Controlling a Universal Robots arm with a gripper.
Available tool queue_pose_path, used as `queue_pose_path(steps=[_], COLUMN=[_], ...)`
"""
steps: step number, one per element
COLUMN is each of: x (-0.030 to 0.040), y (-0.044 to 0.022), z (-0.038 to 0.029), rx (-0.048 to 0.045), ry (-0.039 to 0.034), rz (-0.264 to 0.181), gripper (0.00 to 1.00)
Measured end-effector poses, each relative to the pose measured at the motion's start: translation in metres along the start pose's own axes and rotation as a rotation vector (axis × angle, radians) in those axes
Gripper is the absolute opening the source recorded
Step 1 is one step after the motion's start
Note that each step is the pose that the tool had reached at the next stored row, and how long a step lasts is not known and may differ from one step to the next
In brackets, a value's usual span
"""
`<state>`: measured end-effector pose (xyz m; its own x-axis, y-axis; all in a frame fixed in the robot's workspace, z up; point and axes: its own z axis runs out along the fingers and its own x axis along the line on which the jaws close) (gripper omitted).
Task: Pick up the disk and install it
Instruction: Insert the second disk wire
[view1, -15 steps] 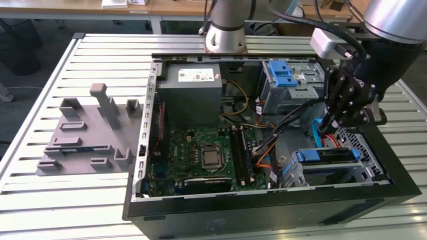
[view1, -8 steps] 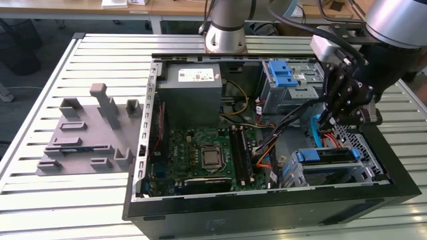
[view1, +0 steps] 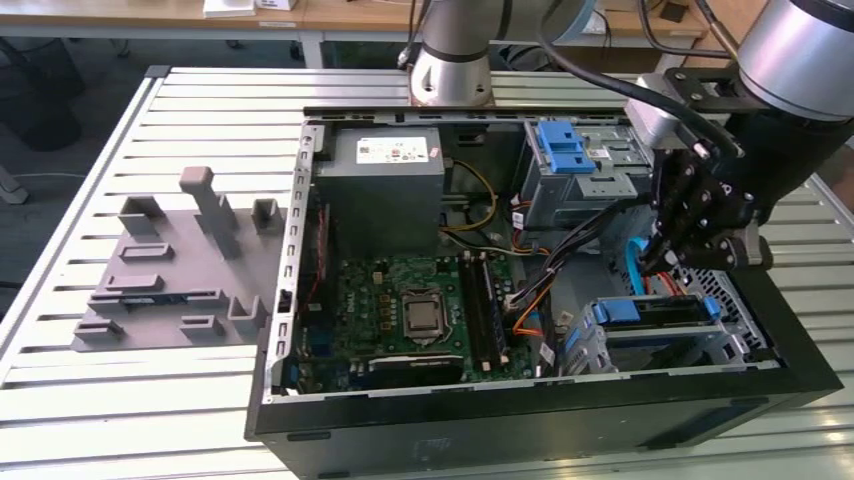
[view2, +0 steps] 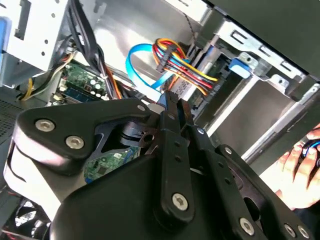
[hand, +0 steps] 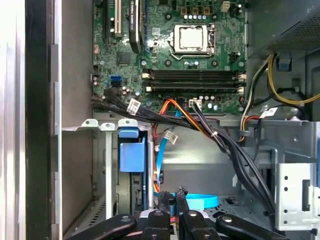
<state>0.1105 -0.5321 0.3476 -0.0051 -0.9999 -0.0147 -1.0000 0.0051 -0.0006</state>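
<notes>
Claw pinched shut, holding something thin, over cage at lower right of exterior view. Disk just below fingertips, seemingly seated, long axis across frame.

An open computer case lies on a slatted metal table, its green motherboard exposed. A grey power supply box sits at the far end, a blue bracket tops the metal drive cage beside it. The gripper (black, hanging from the silver arm) reaches down into the case at the exterior view's right, just above a drive bay with blue plastic showing. A grey moulded fixture rests on the table at the left.
</notes>
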Motion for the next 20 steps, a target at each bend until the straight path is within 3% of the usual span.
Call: queue_pose_path(steps=[6, 16, 20], x=[0.0007, 0.0191, 0.0206], y=[0.0000, -0.0001, -0.0001], z=[0.0002, 0.0044, 0.0047], rx=[0.0002, 0.0003, 0.0002], ry=[0.0001, -0.0012, -0.0012], rz=[0.000, 0.000, 0.000], gripper=[0.17, 0.17, 0.17])
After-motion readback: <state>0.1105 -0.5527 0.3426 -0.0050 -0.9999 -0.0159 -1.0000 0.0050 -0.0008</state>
